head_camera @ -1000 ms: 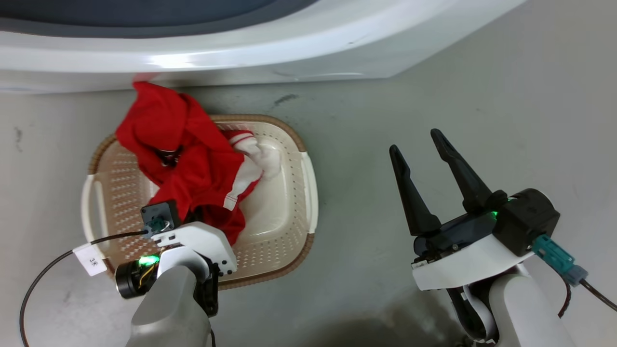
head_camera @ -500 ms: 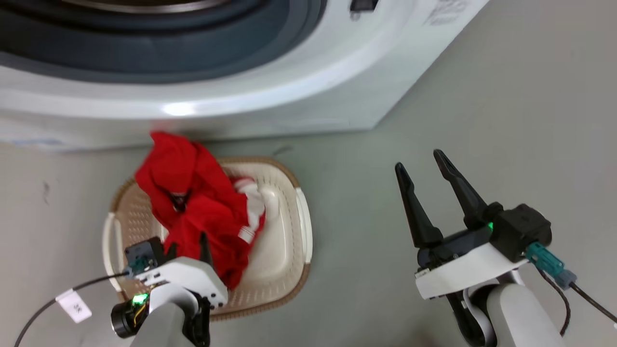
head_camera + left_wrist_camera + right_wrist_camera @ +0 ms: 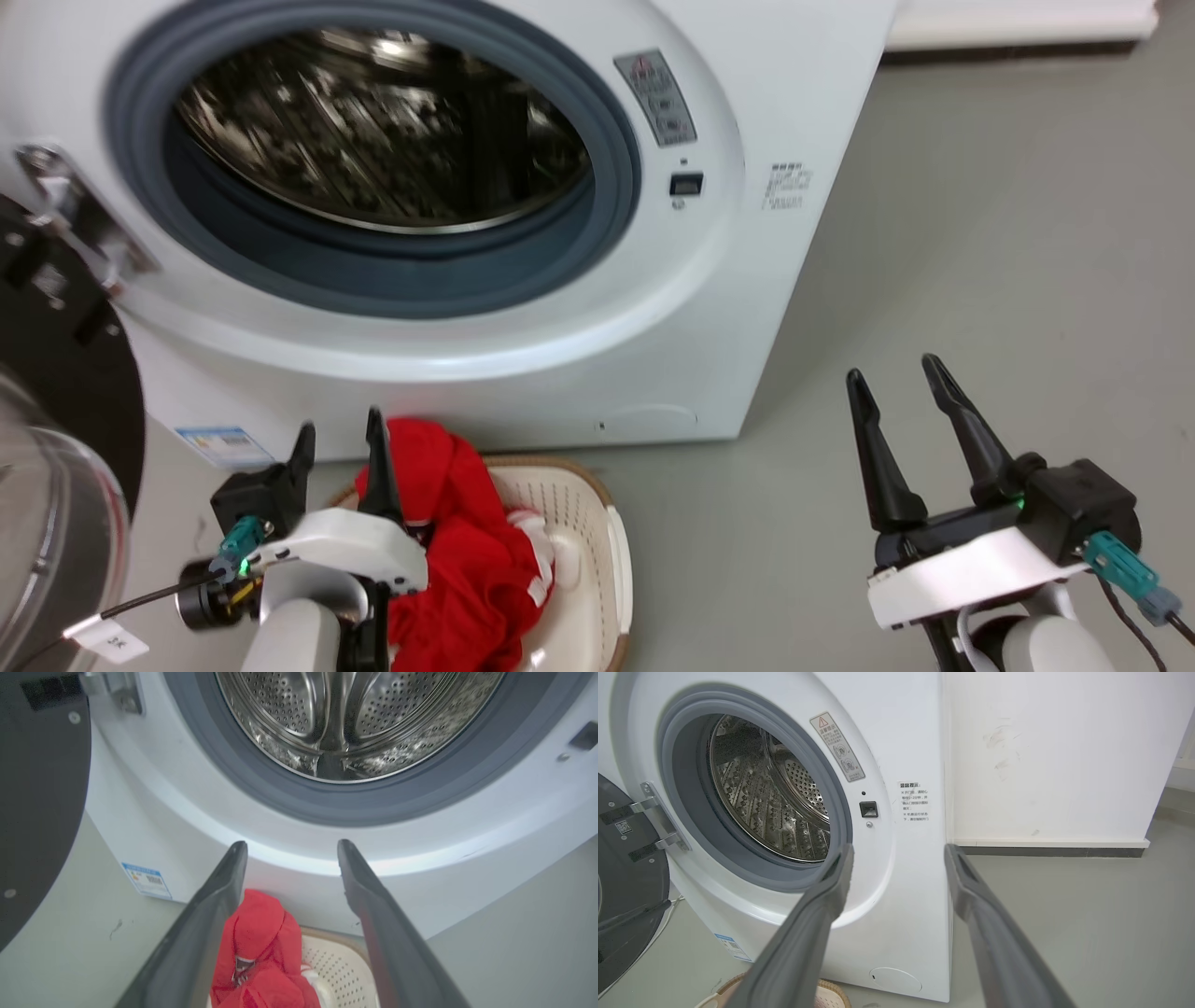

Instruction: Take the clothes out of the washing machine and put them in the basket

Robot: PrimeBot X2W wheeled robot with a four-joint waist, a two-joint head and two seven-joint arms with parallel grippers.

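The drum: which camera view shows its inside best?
The left wrist view: the drum is sharp and seen straight in. The head view shows it blurred; the right wrist view shows it slantwise.

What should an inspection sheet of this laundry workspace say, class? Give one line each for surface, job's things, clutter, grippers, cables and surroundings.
Surface: grey floor, a dark scuff near the machine.
Job's things: washing machine with its door swung open, drum showing bare steel; red clothes heaped in the basket, which stands on the floor before the machine.
Clutter: nothing seen.
Grippers: left gripper open over the basket, fingers holding nothing; right gripper open over bare floor, holding nothing.
Cables: black tagged cable at the left wrist; teal plug with a black lead at the right wrist.
Surroundings: white wall with a dark skirting strip, right of the machine.
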